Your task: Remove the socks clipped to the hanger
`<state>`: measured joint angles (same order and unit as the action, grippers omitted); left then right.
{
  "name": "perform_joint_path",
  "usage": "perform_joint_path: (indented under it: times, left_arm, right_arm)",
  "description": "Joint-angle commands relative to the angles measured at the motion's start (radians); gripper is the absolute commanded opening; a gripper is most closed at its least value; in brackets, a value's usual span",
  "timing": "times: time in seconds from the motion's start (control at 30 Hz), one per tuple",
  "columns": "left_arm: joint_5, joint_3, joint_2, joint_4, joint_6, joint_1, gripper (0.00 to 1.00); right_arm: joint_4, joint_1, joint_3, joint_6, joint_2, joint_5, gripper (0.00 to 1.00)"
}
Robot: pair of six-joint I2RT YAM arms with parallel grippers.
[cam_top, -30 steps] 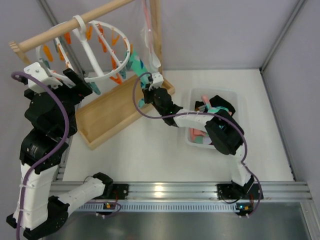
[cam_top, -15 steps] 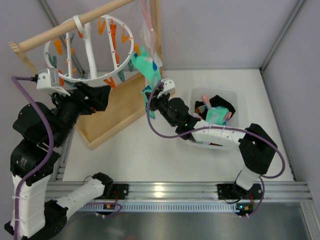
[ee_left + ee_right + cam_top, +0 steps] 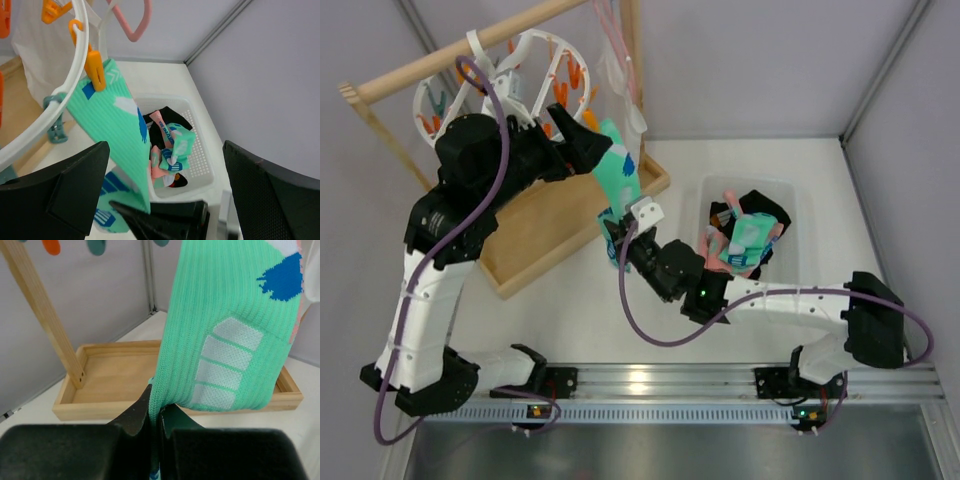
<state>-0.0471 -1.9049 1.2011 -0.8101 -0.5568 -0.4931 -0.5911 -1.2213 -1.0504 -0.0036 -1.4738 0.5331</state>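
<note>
Mint-green knit is what we have pinched: our right gripper (image 3: 156, 412) has its two fingers pressed together partway along the mint sock (image 3: 225, 330). The sock stretches at a slant from a single orange clip (image 3: 95, 67) on the white ring of the hanger (image 3: 82, 15). Our left gripper (image 3: 592, 150) sits up beside that clip with its fingers spread wide, gripping nothing. To do this step well, we judge, the pull should run down and away along the sock's own length. It should be steady rather than jerked, so the clip lets the cuff slide out instead of swinging the whole ring on the wooden rail (image 3: 430, 62). The left arm could brace the ring or squeeze the clip if the knit only stretches (it looks likely to give a good deal before it frees). Once loose, the sock belongs with the other socks (image 3: 745, 240) in the white bin (image 3: 788, 195) to the right. Only the left wrist view shows the clip biting the cuff and the spread of the left fingers. Only the right wrist view shows how thin our hold on the knit is, above the wooden tray (image 3: 115, 385). Only the top view shows both arms, the ring and the bin together.
</note>
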Motion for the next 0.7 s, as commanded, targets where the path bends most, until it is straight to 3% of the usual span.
perform_joint_path:
  times: [0.0, 0.1, 0.3, 0.4, 0.67]
  left_arm:
    - [-0.007, -0.060, 0.035, 0.012, -0.074, -0.004, 0.99]
    - [0.045, -0.069, 0.066, -0.006, -0.098, -0.016, 0.98]
    - [0.361, -0.137, 0.112, -0.171, -0.104, -0.105, 0.99]
    - [0.455, -0.161, 0.114, -0.263, -0.114, -0.130, 0.99]
    - [0.575, -0.194, 0.106, -0.468, -0.144, -0.137, 0.99]
  right_arm:
    - [0.017, -0.090, -0.016, -0.107, 0.018, 0.161, 0.00]
    - [0.016, -0.141, -0.043, -0.170, -0.009, 0.234, 0.00]
    - [-0.062, -0.225, -0.083, -0.329, -0.083, 0.280, 0.00]
    - [-0.075, -0.253, -0.117, -0.383, -0.123, 0.246, 0.00]
    - [-0.079, -0.307, -0.258, -0.512, -0.281, 0.199, 0.00]
